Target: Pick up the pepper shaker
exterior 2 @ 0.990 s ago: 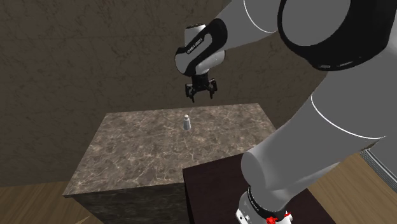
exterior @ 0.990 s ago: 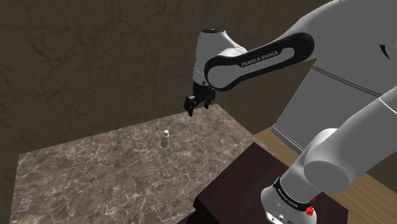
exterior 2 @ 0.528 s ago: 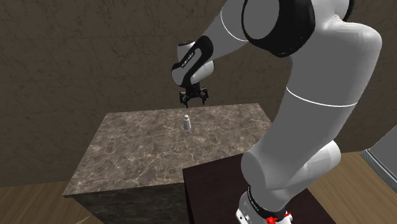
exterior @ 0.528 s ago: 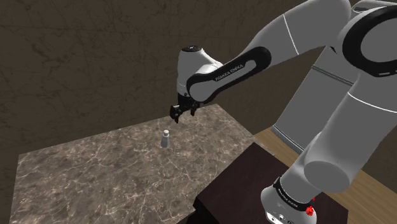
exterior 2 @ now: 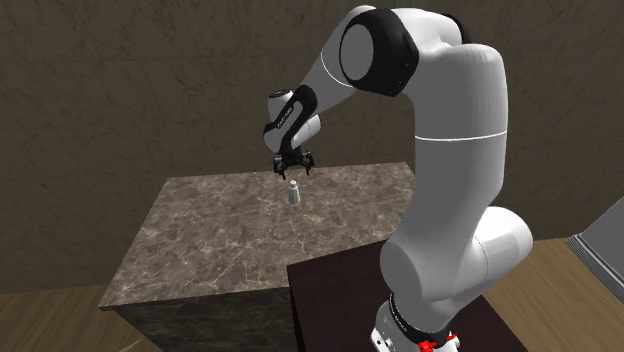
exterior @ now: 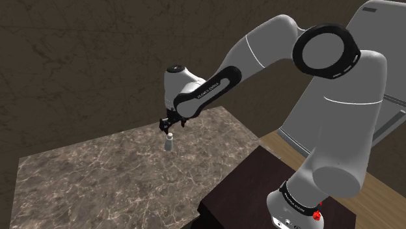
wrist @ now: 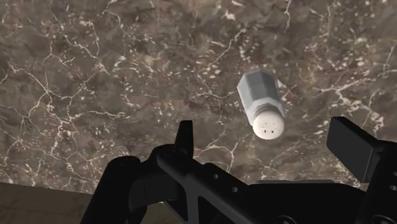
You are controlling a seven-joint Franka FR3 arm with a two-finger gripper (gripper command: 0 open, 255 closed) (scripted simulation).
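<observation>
Right now I'm hovering the black gripper [exterior: 170, 124], fingers apart and empty, just above the pale pepper shaker [exterior: 169, 143], which is standing upright on the marble countertop [exterior: 97, 175] toward its wall side, so I'm judging a straight descent will straddle it.

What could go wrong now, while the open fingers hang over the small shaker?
The shaker stands upright and narrow on the marbled counter; a finger touching its cap on the way down could tip it. The open fingers seem tilted, so one may reach first and push it aside.
</observation>
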